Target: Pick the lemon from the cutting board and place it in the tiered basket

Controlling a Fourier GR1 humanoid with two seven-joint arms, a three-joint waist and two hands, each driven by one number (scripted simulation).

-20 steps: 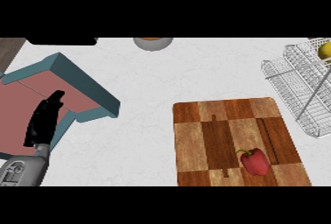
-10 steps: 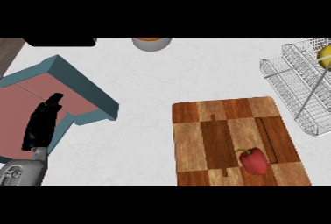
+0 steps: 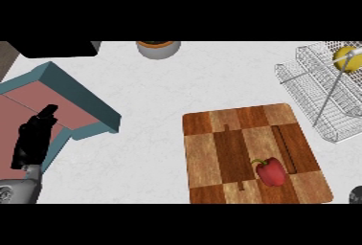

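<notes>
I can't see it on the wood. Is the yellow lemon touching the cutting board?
Apart. The head view shows the lemon up in the wire basket, well away from the cutting board, which holds only a red pepper.

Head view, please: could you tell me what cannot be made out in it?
- The right hand: only a dark sliver at the lower right edge.
- The tiered basket: cut off by the right edge.
- The bowl: cut off at the top; contents unclear.
- The lemon: partly behind basket wires.
</notes>
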